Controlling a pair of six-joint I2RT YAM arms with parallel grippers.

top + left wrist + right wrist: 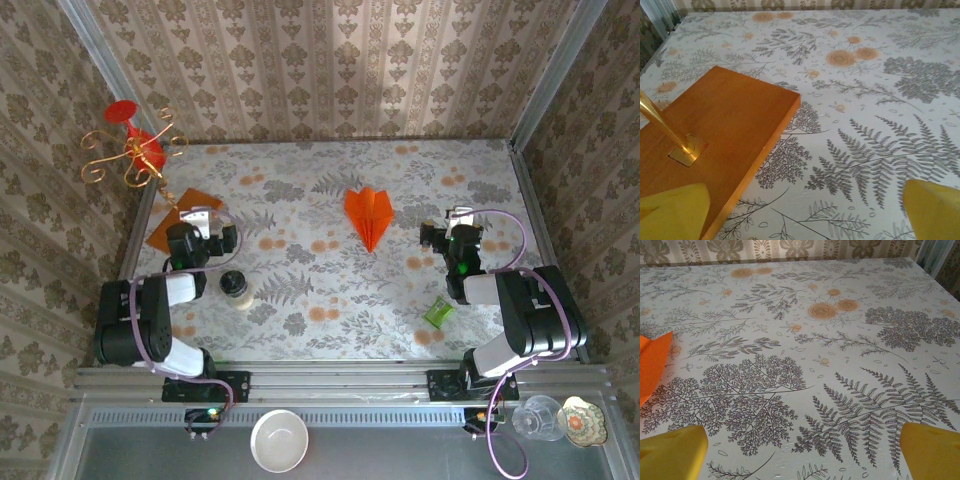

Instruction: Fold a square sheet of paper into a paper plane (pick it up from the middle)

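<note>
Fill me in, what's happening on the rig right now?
Nothing is being held. The paper plane lies folded mid-table, nose toward the arms. The left gripper and right gripper are both open, off to either side of it, the left one over the amber board.

The top view looks down from behind the arm bases (205, 385) at the whole table (300, 175), which both wrist views skim low and close, facing the far wall (330, 70).
</note>
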